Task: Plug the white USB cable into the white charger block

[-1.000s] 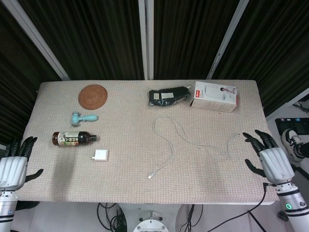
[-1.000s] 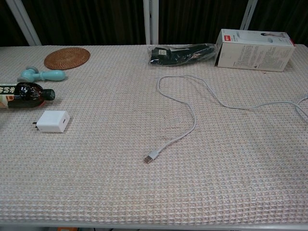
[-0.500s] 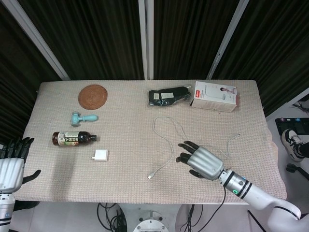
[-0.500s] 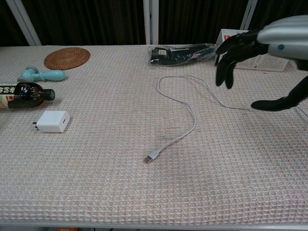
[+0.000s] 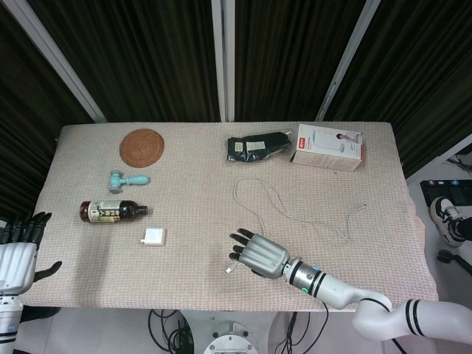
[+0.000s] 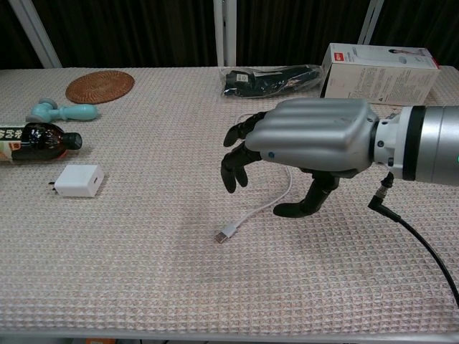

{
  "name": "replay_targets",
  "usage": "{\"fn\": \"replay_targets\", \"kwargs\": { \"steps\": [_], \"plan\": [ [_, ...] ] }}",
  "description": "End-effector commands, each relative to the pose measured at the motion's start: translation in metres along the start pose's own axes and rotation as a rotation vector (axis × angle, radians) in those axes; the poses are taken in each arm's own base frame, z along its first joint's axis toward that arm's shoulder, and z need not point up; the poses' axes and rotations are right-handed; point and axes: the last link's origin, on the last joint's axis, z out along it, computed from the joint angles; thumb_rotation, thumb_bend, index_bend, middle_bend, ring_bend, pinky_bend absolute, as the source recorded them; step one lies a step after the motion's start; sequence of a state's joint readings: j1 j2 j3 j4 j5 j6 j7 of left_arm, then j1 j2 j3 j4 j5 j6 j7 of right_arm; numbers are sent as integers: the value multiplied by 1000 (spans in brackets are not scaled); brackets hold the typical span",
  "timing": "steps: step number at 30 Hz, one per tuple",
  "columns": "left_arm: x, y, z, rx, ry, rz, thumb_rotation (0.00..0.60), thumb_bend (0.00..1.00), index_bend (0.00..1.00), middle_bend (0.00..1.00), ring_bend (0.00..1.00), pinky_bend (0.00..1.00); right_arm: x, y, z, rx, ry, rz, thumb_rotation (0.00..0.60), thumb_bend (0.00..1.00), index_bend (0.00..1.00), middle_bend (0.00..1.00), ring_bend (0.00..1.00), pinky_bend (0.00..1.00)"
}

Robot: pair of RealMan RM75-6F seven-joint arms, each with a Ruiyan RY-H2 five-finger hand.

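Observation:
The white USB cable [image 5: 274,203] snakes across the middle of the table, and its plug end [image 6: 224,234] lies free near the front edge. The white charger block [image 5: 153,237] [image 6: 79,180] sits to the left, just below a dark bottle. My right hand [image 5: 258,254] [image 6: 308,147] hovers just above the cable's plug end, fingers spread and curved downward, holding nothing. My left hand [image 5: 18,254] waits off the table's left front corner, fingers apart and empty; the chest view does not show it.
A dark bottle [image 5: 110,211] and a teal tool [image 5: 125,179] lie left of centre. A woven coaster [image 5: 141,146] sits at the back left. A black pouch [image 5: 257,146] and a white box [image 5: 328,145] stand at the back.
My right hand has swept from the table's right edge leftward and forward, arriving over the cable's plug end. The left hand has barely shifted. Cable and charger lie as before.

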State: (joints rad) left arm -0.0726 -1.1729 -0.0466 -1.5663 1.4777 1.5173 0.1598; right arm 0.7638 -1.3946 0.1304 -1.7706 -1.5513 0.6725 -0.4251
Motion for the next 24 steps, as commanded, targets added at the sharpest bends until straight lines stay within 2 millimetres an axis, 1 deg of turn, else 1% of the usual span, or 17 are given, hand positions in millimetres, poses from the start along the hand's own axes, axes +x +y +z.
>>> {"fn": "replay_targets", "kwargs": {
  "steps": [1, 4, 11, 16, 24],
  "plan": [
    [-2, 0, 1, -1, -8, -3, 600, 52, 86, 87, 0, 0, -12, -1, 8, -22, -15, 7, 600, 264, 335, 325, 96, 148],
    [-3, 1, 1, -7, -9, -2, 600, 53, 86, 87, 0, 0, -17, -3, 16, -27, -26, 13, 600, 274, 335, 323, 96, 148],
    [-2, 0, 1, -5, -12, -1, 600, 53, 86, 87, 0, 0, -20, -10, 35, 14, -70, -7, 600, 321, 342, 324, 96, 148],
    [-3, -1, 0, 2, -18, -1, 600, 53, 86, 87, 0, 0, -22, -8, 39, 25, -101, -37, 600, 327, 372, 325, 96, 146],
    [-6, -1, 1, 0, -26, 0, 600, 53, 86, 87, 0, 0, -26, -9, 46, 20, -108, -49, 600, 327, 382, 325, 96, 137]
  ]
}}
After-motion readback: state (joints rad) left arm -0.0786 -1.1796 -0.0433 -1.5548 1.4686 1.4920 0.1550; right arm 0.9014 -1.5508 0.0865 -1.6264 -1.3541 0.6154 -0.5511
